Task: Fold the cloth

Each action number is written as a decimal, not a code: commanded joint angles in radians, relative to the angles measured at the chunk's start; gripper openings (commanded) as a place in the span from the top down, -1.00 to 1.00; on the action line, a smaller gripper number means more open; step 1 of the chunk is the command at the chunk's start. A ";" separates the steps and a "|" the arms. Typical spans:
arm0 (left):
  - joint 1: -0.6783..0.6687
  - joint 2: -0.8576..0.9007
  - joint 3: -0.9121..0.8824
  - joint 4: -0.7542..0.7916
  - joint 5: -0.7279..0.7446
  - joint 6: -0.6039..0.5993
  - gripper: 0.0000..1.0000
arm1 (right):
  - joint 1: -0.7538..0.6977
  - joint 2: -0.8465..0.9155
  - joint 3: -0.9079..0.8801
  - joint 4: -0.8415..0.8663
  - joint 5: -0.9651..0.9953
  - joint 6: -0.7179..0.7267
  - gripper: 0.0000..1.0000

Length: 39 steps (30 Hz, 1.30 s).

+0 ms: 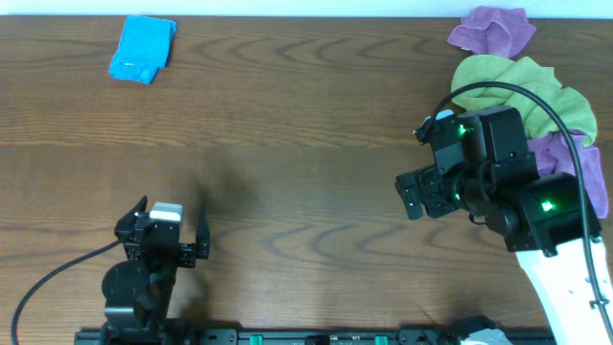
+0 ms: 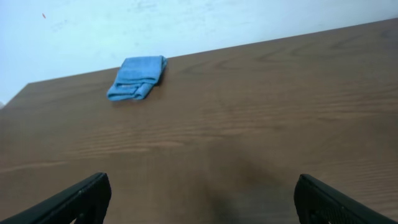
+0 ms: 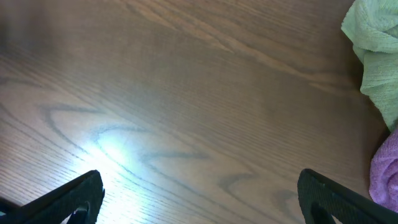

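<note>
Blue cloth (image 1: 142, 48) lies folded at the far left of the wooden surface (image 1: 306, 125). At the right edge, green cloth (image 1: 517, 86) and purple cloths (image 1: 493, 31) sit heaped, apparently unfolded. Left gripper (image 1: 168, 225) and right gripper (image 3: 199, 190) hover empty, jaws apart.

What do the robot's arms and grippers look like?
Both are black. The left arm has a pale block by its gripper and a black cable. The right arm shows green lights, a white lower link and a looping black cable.
</note>
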 commanded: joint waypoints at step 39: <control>0.009 -0.108 -0.217 0.148 -0.064 -0.060 -0.91 | 0.007 -0.003 0.000 0.002 0.002 0.013 -0.98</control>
